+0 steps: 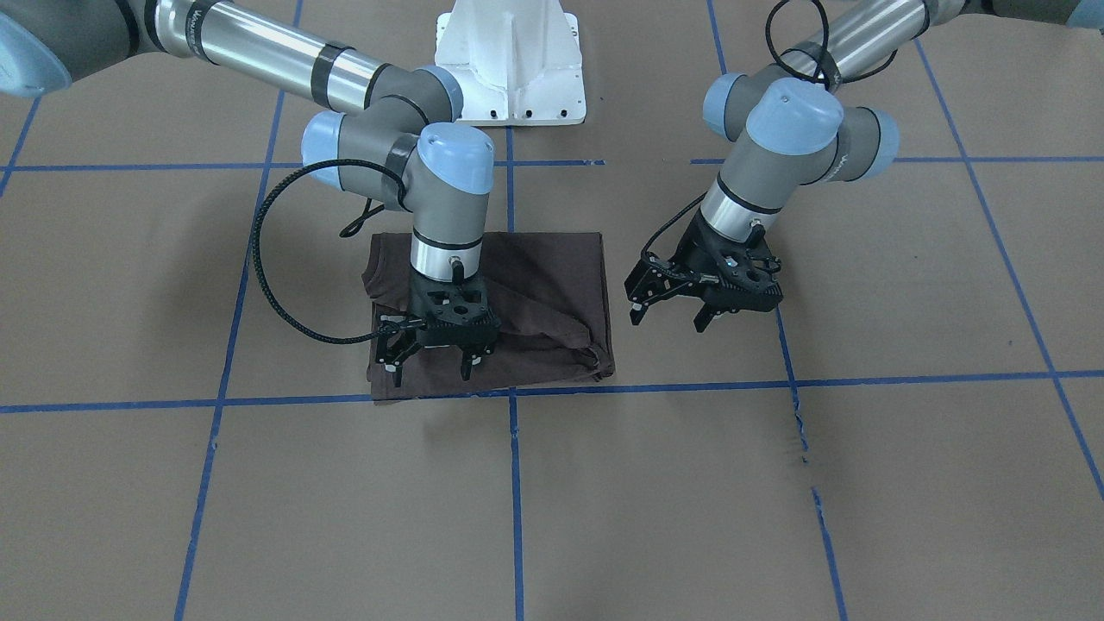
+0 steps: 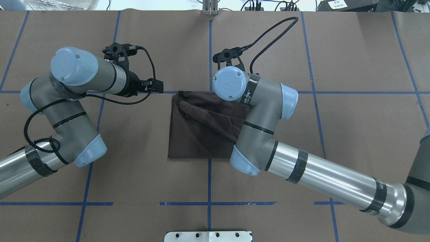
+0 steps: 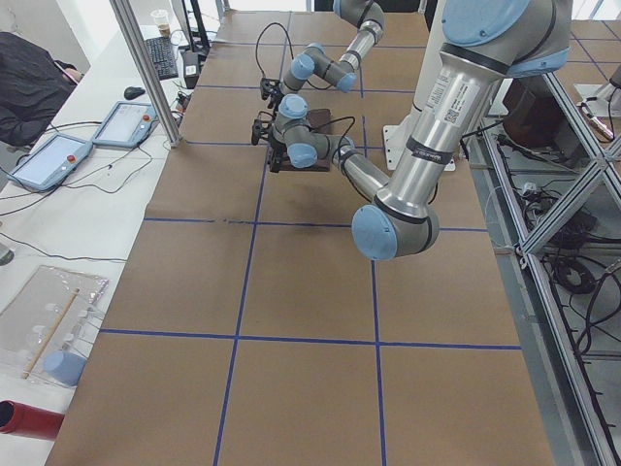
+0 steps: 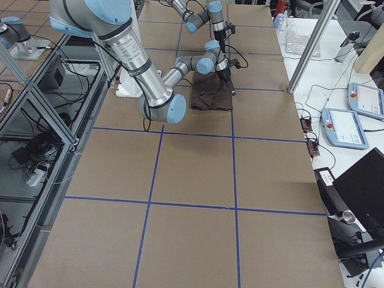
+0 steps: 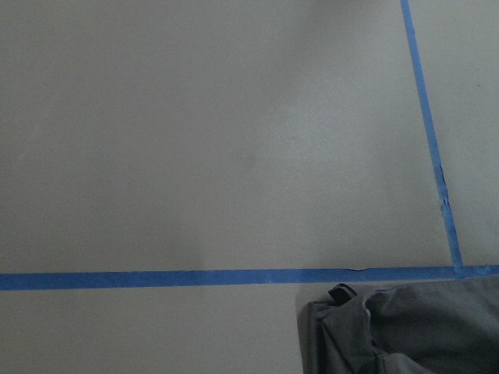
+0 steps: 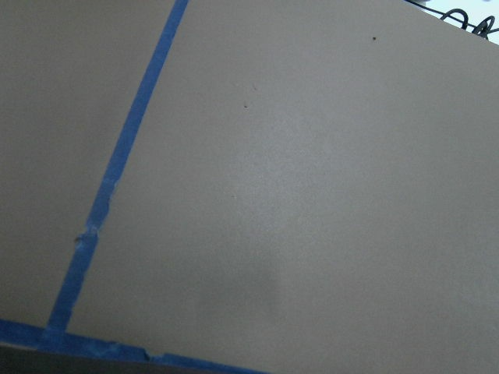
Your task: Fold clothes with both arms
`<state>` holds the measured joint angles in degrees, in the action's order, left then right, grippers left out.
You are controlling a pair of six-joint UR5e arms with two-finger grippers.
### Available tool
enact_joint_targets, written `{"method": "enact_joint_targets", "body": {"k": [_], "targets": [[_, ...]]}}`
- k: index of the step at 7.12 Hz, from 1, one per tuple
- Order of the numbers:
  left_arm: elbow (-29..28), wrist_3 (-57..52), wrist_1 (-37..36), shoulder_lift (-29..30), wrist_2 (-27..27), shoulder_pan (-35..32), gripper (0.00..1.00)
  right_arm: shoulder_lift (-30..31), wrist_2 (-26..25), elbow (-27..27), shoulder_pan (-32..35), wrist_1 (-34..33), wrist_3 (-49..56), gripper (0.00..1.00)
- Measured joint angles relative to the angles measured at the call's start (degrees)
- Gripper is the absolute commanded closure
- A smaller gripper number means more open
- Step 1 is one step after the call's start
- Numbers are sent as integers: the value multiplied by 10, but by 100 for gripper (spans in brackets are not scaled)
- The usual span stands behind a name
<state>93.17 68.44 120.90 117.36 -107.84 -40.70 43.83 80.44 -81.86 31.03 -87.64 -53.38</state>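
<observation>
The clothes are one dark brown T-shirt (image 1: 535,285) lying folded into a rough rectangle on the paper, with a bunched fold along one side (image 2: 201,124). My right gripper (image 1: 431,369) hangs open over the shirt's edge farthest from the robot base, fingers pointing down, nothing between them. My left gripper (image 1: 668,319) stands open and empty just beside the shirt, over bare paper. In the overhead view the right gripper is hidden under its wrist, but the left one's fingers show. The left wrist view catches a crumpled shirt corner (image 5: 405,335); the right wrist view shows only paper and tape.
Brown paper with blue tape lines (image 1: 514,483) covers the table. The white pedestal base (image 1: 509,60) sits behind the shirt. Black cables loop off both wrists (image 1: 267,293). Tablets and clutter lie off the table's far side (image 4: 348,126).
</observation>
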Motion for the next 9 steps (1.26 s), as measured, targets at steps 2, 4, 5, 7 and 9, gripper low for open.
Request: {"method": "enact_joint_targets", "body": {"k": [2,4,5,7,9], "targets": [[1,9,2,-2,0,1,0,9,-29,-78,-46,-94,-7,3],[2,15,3,-2,0,1,0,24,-84,-100,-107,-129,-19,23],[3,17,3,-2,0,1,0,35,-102,-101,-128,-133,-22,32],[4,18,3,-2,0,1,0,49,-115,-101,-151,-135,-20,35],[4,18,3,-2,0,1,0,46,-114,-103,-155,-134,-16,35]]}}
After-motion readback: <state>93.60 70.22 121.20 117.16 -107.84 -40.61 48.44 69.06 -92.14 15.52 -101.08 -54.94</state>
